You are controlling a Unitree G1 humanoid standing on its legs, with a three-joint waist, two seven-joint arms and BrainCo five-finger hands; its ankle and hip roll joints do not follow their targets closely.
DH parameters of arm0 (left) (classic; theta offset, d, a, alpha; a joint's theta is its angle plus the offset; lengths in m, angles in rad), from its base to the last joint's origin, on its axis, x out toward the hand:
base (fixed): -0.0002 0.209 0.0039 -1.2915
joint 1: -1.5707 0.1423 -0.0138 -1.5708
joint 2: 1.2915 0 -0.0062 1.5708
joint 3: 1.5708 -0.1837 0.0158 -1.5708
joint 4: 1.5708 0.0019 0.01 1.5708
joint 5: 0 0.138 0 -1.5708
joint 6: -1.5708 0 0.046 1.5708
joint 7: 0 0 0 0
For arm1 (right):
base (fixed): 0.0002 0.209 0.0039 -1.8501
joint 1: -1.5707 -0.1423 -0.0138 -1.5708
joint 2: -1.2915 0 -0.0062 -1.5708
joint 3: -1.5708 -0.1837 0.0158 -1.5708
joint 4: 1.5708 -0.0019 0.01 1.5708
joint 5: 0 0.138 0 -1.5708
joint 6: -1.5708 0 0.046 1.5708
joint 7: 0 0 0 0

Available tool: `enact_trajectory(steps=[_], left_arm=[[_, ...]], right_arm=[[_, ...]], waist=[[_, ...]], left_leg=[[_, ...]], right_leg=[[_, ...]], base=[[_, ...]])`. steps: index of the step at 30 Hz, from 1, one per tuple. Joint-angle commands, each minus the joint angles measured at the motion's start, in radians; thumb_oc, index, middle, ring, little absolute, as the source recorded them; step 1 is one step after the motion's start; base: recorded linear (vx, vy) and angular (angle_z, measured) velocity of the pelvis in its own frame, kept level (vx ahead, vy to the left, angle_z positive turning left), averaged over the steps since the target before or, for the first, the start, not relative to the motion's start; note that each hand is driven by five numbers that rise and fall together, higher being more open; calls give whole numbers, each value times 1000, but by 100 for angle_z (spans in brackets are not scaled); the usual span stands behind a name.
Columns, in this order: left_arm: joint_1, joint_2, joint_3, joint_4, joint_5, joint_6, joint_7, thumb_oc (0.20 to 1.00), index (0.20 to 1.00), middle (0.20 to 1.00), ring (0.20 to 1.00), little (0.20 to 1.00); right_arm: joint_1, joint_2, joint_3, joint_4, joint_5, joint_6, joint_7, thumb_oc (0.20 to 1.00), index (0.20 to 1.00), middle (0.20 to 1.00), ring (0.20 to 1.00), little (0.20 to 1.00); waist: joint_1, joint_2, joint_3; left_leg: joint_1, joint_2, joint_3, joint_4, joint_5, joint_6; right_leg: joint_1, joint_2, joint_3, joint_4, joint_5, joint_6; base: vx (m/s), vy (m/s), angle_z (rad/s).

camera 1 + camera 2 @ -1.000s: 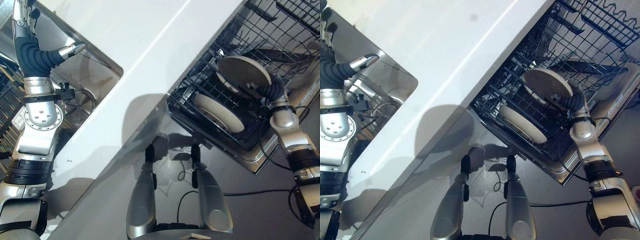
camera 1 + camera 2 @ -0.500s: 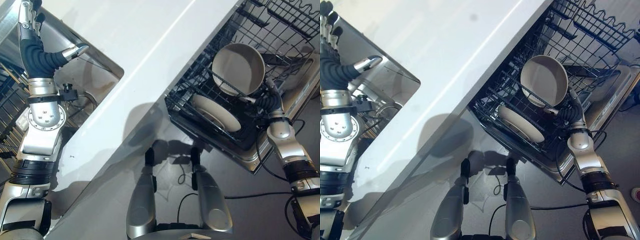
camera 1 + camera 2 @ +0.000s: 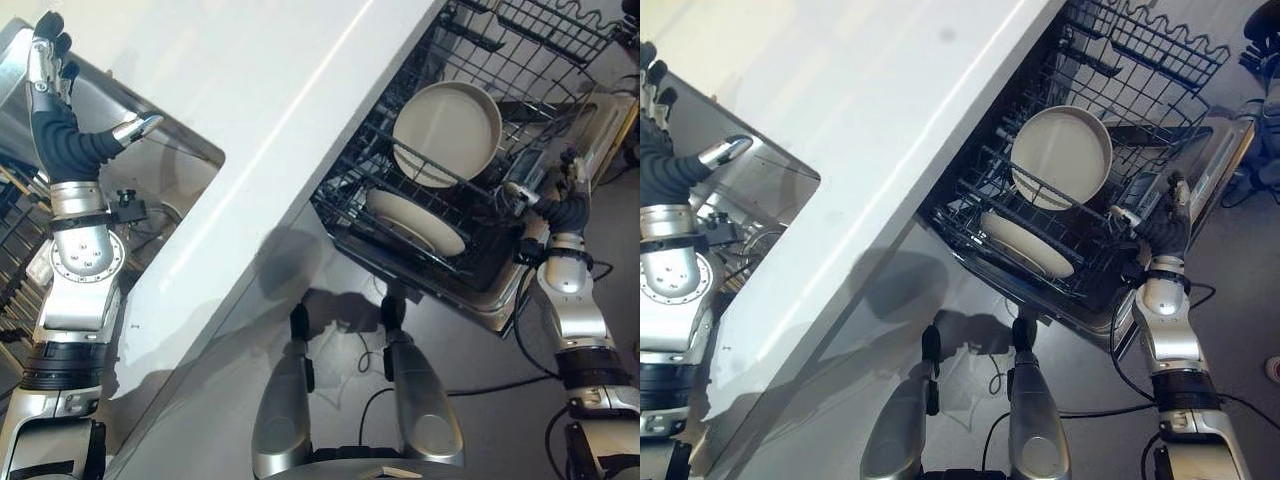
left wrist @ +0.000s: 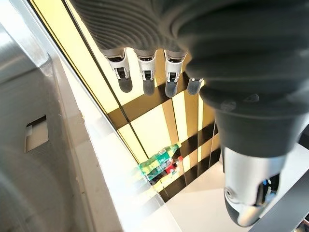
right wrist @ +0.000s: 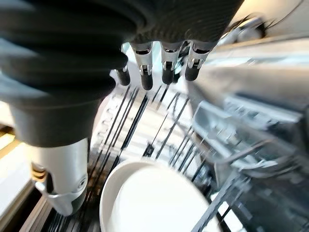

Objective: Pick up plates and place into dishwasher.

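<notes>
Dishwasher rack (image 3: pixel 560 30) sits ahead of the right hand's fingertips, pulled out over the open door (image 3: pixel 590 130). Countertop (image 3: pixel 250 110) runs diagonally between the two hands; sink (image 3: pixel 170 180) lies just under the left hand.

Two plates are already in the rack. Upper plate (image 3: pixel 446 133) stands tilted on edge, face toward the camera, and lies past the right hand's fingertips toward the counter, near but apart. Lower plate (image 3: pixel 414 221) stands steeper, long axis running along the rack's front edge, below and inboard of the same fingers.

Right hand (image 3: pixel 560 195): fingers straight, released, holding nothing; the right wrist view shows a plate beyond them with a clear gap.

Left hand (image 3: pixel 52 75): raised over the sink, fingers straight, thumb out, empty. No plate visible near its fingers, so I judge the next pick falls to whichever hand reaches the supply, likely the left at the sink side.

No legible brands or writing; a green bottle (image 4: pixel 159 158) sits far beyond the left fingers, label unreadable.
</notes>
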Motion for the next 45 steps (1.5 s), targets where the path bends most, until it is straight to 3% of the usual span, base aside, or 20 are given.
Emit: enact_trajectory(steps=[1, 7, 13, 23, 30, 40, 42, 45], left_arm=[[26, -98, 9, -38, 8, -76, 29, 1000, 1000, 1000, 1000, 1000], [68, -161, -19, -50, 21, -80, 45, 1000, 1000, 1000, 1000, 1000], [44, -185, -52, -54, 27, -62, 77, 1000, 1000, 1000, 1000, 1000], [-23, -184, -88, -53, 25, -32, 114, 1000, 1000, 1000, 1000, 1000], [-24, -206, -97, -78, 31, -19, 140, 1000, 1000, 1000, 1000, 1000], [17, -247, -107, -98, 19, -28, 139, 1000, 1000, 1000, 1000, 1000], [21, -251, -107, -101, 15, -26, 135, 1000, 1000, 1000, 1000, 1000], [32, -248, -106, -100, 9, -27, 130, 1000, 1000, 1000, 1000, 1000]], right_arm=[[40, -13, -45, -103, 36, -85, -35, 1000, 1000, 1000, 1000, 1000], [80, 4, -46, -73, 93, -96, 7, 1000, 1000, 1000, 1000, 1000], [17, 8, -23, -7, 174, -152, 26, 1000, 1000, 1000, 1000, 1000], [-83, 65, -8, 151, 367, -299, 59, 1000, 1000, 1000, 1000, 1000], [-149, 90, 41, 152, 321, -286, 69, 1000, 1000, 1000, 1000, 1000], [-198, 81, 50, 86, 243, -255, 53, 1000, 1000, 1000, 1000, 1000], [-200, 78, 50, 70, 223, -252, 35, 1000, 1000, 1000, 1000, 1000], [-193, 81, 44, 23, 112, -216, -106, 1000, 1000, 1000, 1000, 1000]], waist=[[-44, 0, -81], [-55, 28, -75], [-49, 56, -52], [-24, 91, -2], [-9, 127, 22], [12, 142, 25], [14, 141, 25], [21, 134, 18]], left_leg=[[-44, -7, 1, 103, -35, 33], [-51, -29, 4, 170, -59, 38], [-78, -61, -2, 196, -70, 45], [-158, -100, -5, 252, -82, 57], [-183, -139, 3, 275, -94, 69], [-202, -185, 26, 315, -120, 88], [-202, -188, 30, 318, -123, 89], [-198, -191, 36, 315, -125, 92]], right_leg=[[29, -37, -41, -38, 8, -1], [25, -52, -11, 0, -6, -5], [1, -80, 15, 8, -1, 4], [-61, -129, 5, 56, -5, 14], [-102, -168, 12, 101, -13, 25], [-130, -224, 24, 140, -9, 39], [-127, -230, 24, 139, -6, 38], [-118, -240, 22, 131, 6, 38]], base=[[-30, 193, -22], [20, 171, -14], [-22, 164, -6], [-19, 103, 6], [26, 185, 8], [62, 188, 0], [57, 118, 3], [61, 87, 3]])
